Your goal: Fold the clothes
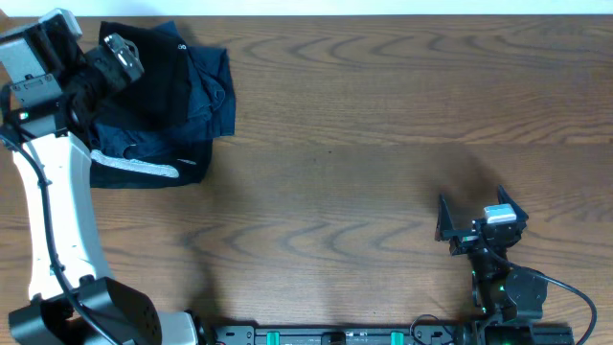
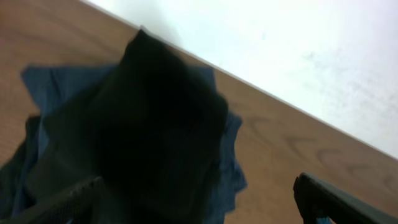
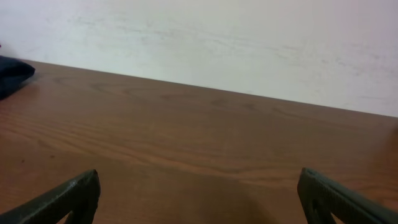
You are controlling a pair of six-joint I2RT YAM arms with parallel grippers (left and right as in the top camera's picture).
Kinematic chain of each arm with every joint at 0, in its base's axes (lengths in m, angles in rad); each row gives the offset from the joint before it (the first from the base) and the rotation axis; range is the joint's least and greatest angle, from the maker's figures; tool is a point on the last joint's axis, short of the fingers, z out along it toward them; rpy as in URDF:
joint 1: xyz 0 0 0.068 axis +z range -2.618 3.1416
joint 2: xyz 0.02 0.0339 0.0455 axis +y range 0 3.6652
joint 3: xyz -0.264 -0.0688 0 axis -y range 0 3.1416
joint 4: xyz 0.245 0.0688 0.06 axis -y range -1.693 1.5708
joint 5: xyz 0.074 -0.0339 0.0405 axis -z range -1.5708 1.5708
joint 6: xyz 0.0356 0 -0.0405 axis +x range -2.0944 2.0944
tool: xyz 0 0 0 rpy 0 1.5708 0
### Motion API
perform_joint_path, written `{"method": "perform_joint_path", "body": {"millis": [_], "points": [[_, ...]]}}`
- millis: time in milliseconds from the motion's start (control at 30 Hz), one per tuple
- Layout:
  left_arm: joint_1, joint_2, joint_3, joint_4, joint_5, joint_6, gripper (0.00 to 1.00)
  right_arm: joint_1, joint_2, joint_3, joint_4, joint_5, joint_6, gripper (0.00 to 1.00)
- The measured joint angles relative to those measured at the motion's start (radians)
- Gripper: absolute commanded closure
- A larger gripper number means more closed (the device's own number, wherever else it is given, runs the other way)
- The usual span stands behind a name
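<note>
Overhead: the black top (image 1: pixel 158 57) lies bunched on a pile at the far left corner of the table (image 1: pixel 383 144). It rests on the navy garments (image 1: pixel 218 96), and the striped black piece (image 1: pixel 144 170) sits at the pile's near edge. The left gripper (image 1: pixel 123 56) hovers over the top. The right gripper (image 1: pixel 477 218) sits well apart, near the right front edge.

Left wrist: the left gripper (image 2: pixel 199 190) is spread wide and holds nothing, with the black top (image 2: pixel 155 118) directly below and navy cloth (image 2: pixel 227 168) showing around its edges. The step in hand looks like taking the top off the pile. To do that well, the fingers should come down on the raised black ridge and pinch only that layer. If they go deeper, the navy cloth will likely come up too. The top should then be drawn toward the bare centre of the table to spread.

Right wrist: the right gripper (image 3: pixel 199 186) is also wide open and empty above bare wood, with a dark cloth corner (image 3: pixel 11 74) at the far left. It is free to take a second edge of the top.
</note>
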Motion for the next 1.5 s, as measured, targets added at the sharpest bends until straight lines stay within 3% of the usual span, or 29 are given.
{"method": "perform_joint_path", "body": {"millis": [200,433,633,967,1200,1500], "points": [[-0.025,-0.145,-0.001,-0.126,0.000,0.000,0.02,0.000,0.000,0.000,0.000,0.000,0.000,0.01],[-0.097,-0.428,-0.001,-0.150,0.000,0.000,0.02,0.000,0.000,0.000,0.000,0.000,0.000,0.01],[-0.160,-0.547,-0.010,-0.176,0.000,0.000,0.02,0.000,0.000,0.000,0.000,0.000,0.000,0.01],[-0.230,-0.830,-0.309,-0.175,0.000,0.000,0.02,0.000,0.000,0.000,0.000,0.000,0.000,0.01],[-0.231,-0.972,-0.678,-0.007,0.000,0.000,0.02,0.000,0.000,0.000,0.000,0.000,0.000,0.01],[-0.231,-1.139,-1.142,0.431,-0.056,0.000,0.02,0.000,0.000,0.000,0.000,-0.001,0.000,0.01]]}}
